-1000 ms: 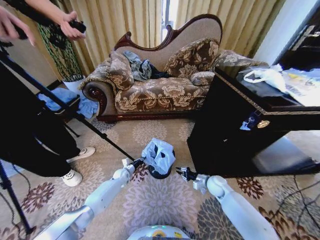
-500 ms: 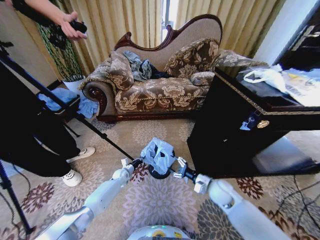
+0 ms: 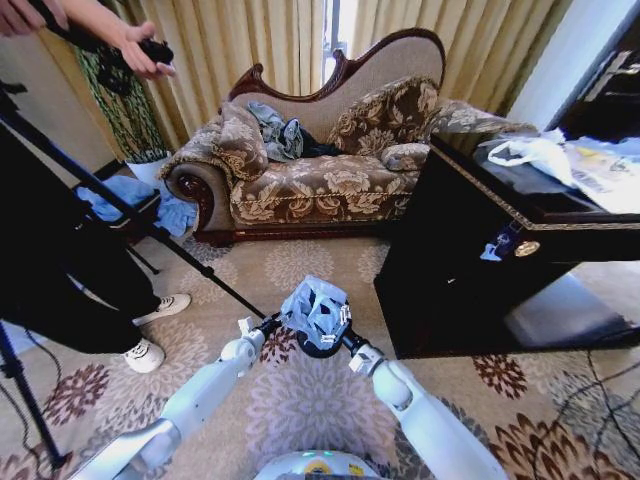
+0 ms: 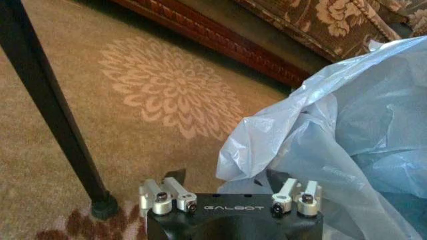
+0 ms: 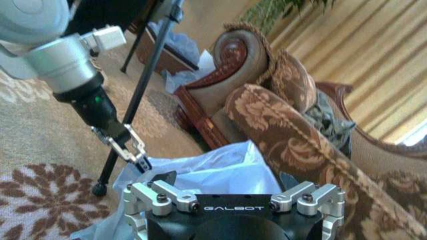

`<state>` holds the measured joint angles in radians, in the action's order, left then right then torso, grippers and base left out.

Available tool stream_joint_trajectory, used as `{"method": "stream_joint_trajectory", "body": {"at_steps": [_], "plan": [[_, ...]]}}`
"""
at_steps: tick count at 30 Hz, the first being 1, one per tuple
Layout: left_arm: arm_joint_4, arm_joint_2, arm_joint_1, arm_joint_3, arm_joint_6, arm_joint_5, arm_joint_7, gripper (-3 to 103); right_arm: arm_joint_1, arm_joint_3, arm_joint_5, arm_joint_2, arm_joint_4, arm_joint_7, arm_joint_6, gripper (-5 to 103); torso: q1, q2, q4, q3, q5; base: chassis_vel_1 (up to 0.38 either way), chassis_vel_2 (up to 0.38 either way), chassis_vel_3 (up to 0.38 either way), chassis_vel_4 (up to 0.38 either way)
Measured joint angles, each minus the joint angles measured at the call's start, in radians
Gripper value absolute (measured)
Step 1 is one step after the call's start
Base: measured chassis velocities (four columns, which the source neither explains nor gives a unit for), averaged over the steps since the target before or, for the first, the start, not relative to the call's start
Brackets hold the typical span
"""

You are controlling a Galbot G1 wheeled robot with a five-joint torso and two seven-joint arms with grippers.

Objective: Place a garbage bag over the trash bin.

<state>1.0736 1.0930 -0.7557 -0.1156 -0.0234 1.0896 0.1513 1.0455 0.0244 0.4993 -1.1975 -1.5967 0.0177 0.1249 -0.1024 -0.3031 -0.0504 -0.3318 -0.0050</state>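
Left gripper [image 3: 274,322] at garbage bag's left edge, fingers opening at the plastic. Garbage bag [image 3: 316,309] bunched over trash bin [image 3: 318,348] on carpet [image 3: 310,400], before sofa [image 3: 320,170]. Right gripper [image 3: 345,335] against bag's right side; fingers spread, bag between them.

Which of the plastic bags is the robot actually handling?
The pale blue garbage bag over the black trash bin on the carpet, between both grippers; the white bag lies untouched on the dark cabinet.
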Motion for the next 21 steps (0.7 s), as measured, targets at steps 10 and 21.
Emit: {"method": "stream_joint_trajectory", "body": {"at_steps": [10,21], "plan": [[-0.002,-0.002,0.004,-0.006,0.000,0.005,0.000,98,-0.046,-0.017,0.041,-0.063,0.113,-0.071,-0.011,100,0.000,0.000,0.0000,0.000,0.0000,0.000,0.000,0.000,0.000],[0.011,-0.019,-0.001,-0.003,0.000,0.025,0.001,98,-0.137,-0.093,0.119,-0.105,0.242,-0.094,0.027,100,0.000,0.000,0.0001,0.000,0.0001,0.000,0.000,0.000,0.000]]}}
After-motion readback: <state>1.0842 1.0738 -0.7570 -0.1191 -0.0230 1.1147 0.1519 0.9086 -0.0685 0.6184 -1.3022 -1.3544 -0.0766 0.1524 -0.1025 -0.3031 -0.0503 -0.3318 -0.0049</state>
